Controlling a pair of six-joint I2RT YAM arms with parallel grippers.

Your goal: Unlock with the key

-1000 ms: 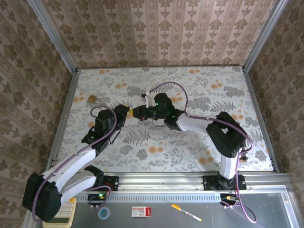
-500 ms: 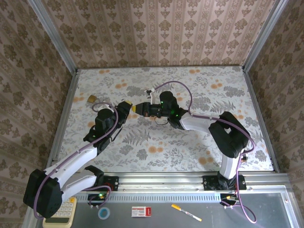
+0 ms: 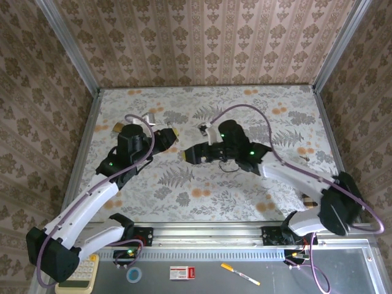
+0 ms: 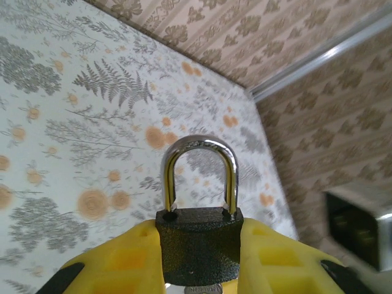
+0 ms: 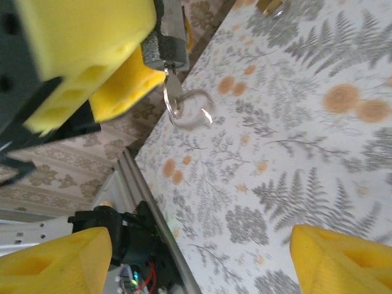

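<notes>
My left gripper [image 4: 199,260] is shut on a small black padlock [image 4: 199,242], whose silvery shackle [image 4: 199,147] points away from the camera. In the right wrist view, that padlock [image 5: 169,38] sits between the left gripper's yellow fingers [image 5: 116,86]. A small silvery key [image 5: 174,93] sticks out of its underside with a wire ring [image 5: 191,115] hanging from it. I cannot tell whether the shackle is released. My right gripper [image 5: 199,260] is open, empty and clear of the key. From above, the left gripper [image 3: 168,135] and the right gripper [image 3: 191,153] face each other with a gap between them.
A second padlock, a brass one [image 3: 119,127], lies on the floral table near the left rail [image 3: 82,156], and it shows again as the brass padlock [image 5: 269,6]. Patterned walls close in three sides. A calculator [image 3: 79,274], a pen [image 3: 240,274] and a small red box [image 3: 182,272] lie beyond the near edge.
The grippers were together at the table's middle. The right gripper has drawn back to the right and stands open, and the left gripper has risen and turned with the padlock.
</notes>
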